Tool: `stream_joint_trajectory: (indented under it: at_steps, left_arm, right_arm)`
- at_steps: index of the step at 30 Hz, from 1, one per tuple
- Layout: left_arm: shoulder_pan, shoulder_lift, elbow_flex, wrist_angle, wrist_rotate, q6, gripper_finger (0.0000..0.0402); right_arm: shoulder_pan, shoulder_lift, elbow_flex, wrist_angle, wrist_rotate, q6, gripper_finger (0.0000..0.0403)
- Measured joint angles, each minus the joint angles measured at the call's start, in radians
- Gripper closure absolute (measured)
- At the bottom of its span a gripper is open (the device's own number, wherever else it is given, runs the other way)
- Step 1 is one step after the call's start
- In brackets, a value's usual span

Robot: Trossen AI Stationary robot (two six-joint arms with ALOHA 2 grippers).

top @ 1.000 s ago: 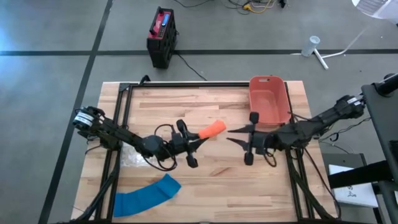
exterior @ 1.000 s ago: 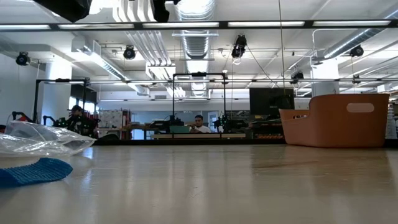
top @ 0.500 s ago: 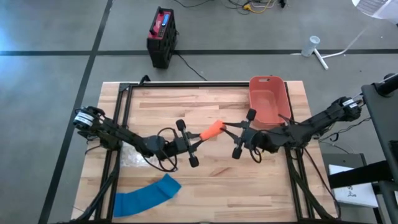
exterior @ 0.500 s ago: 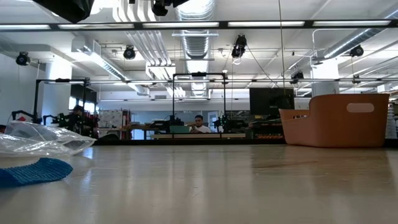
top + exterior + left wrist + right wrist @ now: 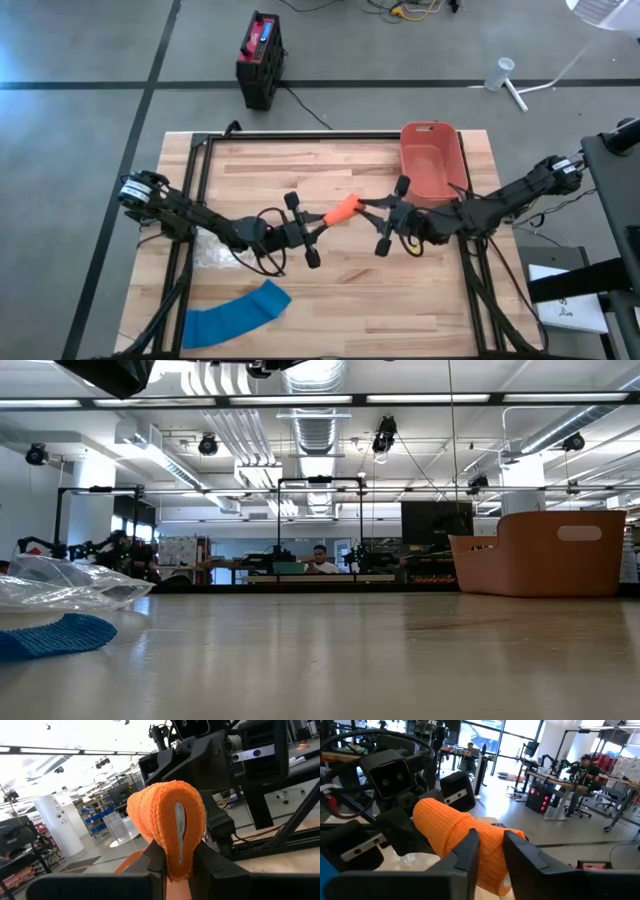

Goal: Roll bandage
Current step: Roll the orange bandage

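Middle of the table is the crowded bit: the left gripper and right gripper meet nose to nose on the orange bandage roll, so nothing gets through between them. Both arms stretch in from 9 and 3 o'clock and block a straight crossing there. At about 1 o'clock the red bin takes up that corner, just beside the right arm. Down at 7 to 8 o'clock there's a blue cloth and a clear plastic bag near the left arm. The black frame rails run along the top edge and both sides. Bare wood at 5 to 6 o'clock and along 11 to 12, plenty of room to pass.
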Motion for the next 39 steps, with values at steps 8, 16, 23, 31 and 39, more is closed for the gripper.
stream_joint_trajectory:
  at_steps: [8,16,23,31,39]
  left_arm:
    - [0.0,0.0,0.0,-0.002,0.0,-0.024,0.0369]
    - [0.002,0.0,0.005,-0.002,-0.015,-0.061,0.0369]
    - [0.0,-0.002,0.006,0.034,-0.011,-0.086,0.0369]
    - [0.001,-0.002,0.006,0.064,-0.014,-0.218,0.0369]
    - [0.001,0.003,0.005,0.095,-0.015,-0.23,0.0369]
  right_arm:
    - [-0.005,-0.007,0.002,-0.05,0.013,-0.019,0.0396]
    - [-0.005,-0.111,0.018,-0.255,0.04,-0.032,0.0402]
    - [-0.005,-0.16,0.021,-0.34,0.044,-0.007,0.0401]
    - [0.057,-0.154,0.022,-0.262,-0.047,-0.105,0.0359]
    - [0.06,-0.015,0.022,-0.014,0.056,-0.142,0.0276]
